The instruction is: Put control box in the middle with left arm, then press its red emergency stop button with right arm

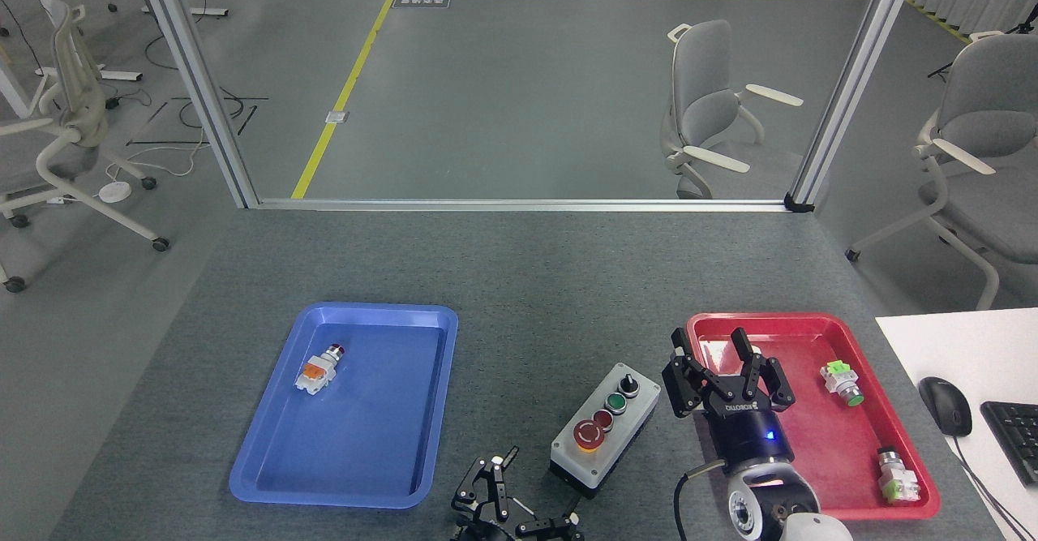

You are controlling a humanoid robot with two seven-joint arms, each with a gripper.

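head view: box [604, 430] placed between trays, left claw [511, 499] wide, clear; right claw [724, 379] wide beside box, stop button [589, 435] unpressed.

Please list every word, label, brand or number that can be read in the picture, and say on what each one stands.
"ROBOTIQ", white letters seen upside down, on the right gripper.
Floor plate by the yellow line: has text, too small to read.
Red emergency stop button: white mark, no readable words.
Control box: no readable labels.
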